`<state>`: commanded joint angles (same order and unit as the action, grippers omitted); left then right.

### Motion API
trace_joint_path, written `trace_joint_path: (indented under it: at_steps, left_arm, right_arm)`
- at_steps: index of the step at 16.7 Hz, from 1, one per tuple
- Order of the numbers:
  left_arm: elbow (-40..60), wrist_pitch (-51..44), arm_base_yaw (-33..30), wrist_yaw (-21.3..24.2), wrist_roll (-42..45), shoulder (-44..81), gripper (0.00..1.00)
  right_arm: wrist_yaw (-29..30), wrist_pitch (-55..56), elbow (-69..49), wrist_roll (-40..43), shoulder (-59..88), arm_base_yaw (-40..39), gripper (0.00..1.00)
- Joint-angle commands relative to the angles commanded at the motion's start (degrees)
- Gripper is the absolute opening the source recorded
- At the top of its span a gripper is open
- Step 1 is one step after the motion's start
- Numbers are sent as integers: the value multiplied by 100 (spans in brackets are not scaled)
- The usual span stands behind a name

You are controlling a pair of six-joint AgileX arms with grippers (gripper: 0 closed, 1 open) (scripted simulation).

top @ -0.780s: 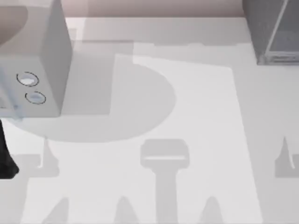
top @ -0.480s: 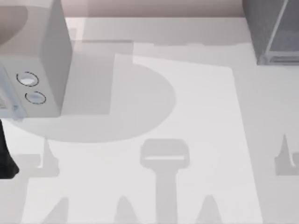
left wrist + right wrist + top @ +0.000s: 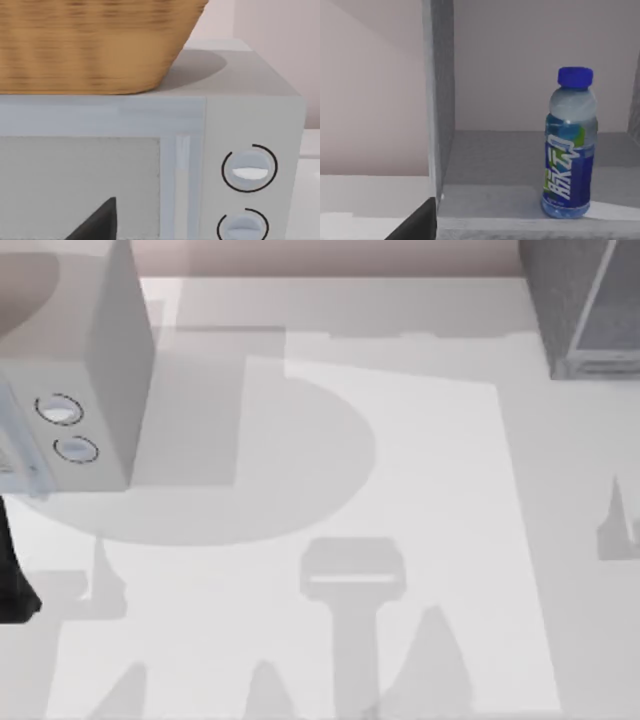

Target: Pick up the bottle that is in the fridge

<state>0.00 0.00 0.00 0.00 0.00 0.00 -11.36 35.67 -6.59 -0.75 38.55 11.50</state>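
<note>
I see the bottle (image 3: 569, 145), blue cap, upright near the front lip of the fridge (image 3: 438, 100) floor, open room on its wall side. Can't tell either gripper's finger state.

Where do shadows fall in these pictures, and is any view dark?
No view is dark. In the top view, grey shadows lie across the table. In the left wrist view, the basket shades the top of the pale box with dials. In the right wrist view, the bottle stands upright in the dim fridge.

Clear glossy plastic bottle (image 3: 568, 160) (blue cap), woven wicker basket (image 3: 90, 45), matt fridge (image 3: 440, 115)
</note>
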Motion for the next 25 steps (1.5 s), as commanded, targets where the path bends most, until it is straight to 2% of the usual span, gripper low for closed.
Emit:
trace_joint_path:
  at_steps: [7, 14, 17, 25]
  left_arm:
    - [0, 0, 0, 0, 0, 0, 100]
    - [0, 0, 0, 0, 0, 0, 100]
    - [0, 0, 0, 0, 0, 0, 100]
    - [0, 0, 0, 0, 0, 0, 100]
  right_arm:
    - [-977, 3417, -346, -49, 4054, 1014, 100]
    - [-1671, 5339, -412, -39, 6009, 1755, 100]
    - [-1799, 5688, -399, -29, 6393, 1896, 100]
    - [-1713, 5608, -587, 11, 6539, 1797, 100]
